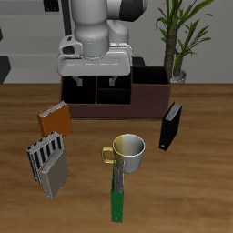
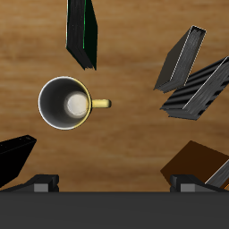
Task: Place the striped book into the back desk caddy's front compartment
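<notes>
My end effector [image 1: 96, 84] hangs high over the surface, just in front of the back desk caddy [image 1: 150, 96], with both fingers spread wide and nothing between them. The striped book [image 1: 45, 157] stands well away, on the surface's left side in the exterior view, leaning against or touching the plain grey book [image 1: 54, 174]; I cannot tell which. In my wrist view the striped book [image 2: 208, 87] and that grey neighbour [image 2: 180, 58] appear as two crossing slabs, and this is my main worry: if I descend a little off, my fingers could close on the wrong book, straddle both, or knock the pair flat. The orange-brown book [image 1: 55, 118] sits just behind them, so a careless approach from the caddy side may brush it too. The mug [image 1: 129, 152] and the green book [image 1: 117, 193] lie nearby but apart from the target, so they matter mostly for a swinging carry path. A thin book pinched off-centre may pivot in my grip and hit a divider on the way in. My own wrist hides only part of the caddy's back edge in the exterior view, so I can make out the front compartment clearly, but dropping into a neighbouring cell is a real risk. The black book [image 1: 170, 126] stands just beside the caddy's end.
</notes>
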Controlling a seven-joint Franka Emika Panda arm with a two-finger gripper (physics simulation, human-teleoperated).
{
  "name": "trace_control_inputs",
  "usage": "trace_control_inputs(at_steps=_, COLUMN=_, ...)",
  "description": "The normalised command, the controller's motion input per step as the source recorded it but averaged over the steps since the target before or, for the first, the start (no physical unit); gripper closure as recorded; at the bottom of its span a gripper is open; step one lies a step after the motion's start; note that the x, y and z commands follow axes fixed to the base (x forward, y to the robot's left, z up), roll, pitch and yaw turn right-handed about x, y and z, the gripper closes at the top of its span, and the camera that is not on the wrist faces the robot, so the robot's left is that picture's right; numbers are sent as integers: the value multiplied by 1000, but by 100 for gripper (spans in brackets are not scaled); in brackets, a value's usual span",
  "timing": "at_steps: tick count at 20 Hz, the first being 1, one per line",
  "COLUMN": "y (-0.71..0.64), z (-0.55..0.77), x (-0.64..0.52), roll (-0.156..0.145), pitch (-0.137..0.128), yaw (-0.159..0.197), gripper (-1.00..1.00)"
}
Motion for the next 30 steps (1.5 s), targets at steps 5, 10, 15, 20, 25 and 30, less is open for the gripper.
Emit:
trace_control_inputs(at_steps=5, y=-734, z=16, x=326, roll=-33, pitch=-44, yaw=-57, gripper=-100)
trace_control_inputs(at_steps=10, y=-447, z=-61, x=242, roll=-9, pitch=-39, yaw=0, gripper=-100)
trace_control_inputs(at_steps=15, y=-328, z=-77, x=136, roll=-17, pitch=-42, yaw=-1, gripper=-100)
trace_control_inputs(at_steps=20, y=-337, z=-123, x=128, roll=-15, pitch=4, yaw=-33, gripper=-100)
trace_control_inputs(at_steps=25, y=-403, z=-72, x=127, roll=-24, pitch=-38, yaw=-75, gripper=-100)
trace_control_inputs(at_steps=30, y=-155, z=-169, x=116, roll=-23, pitch=-36, yaw=-82, gripper=-100)
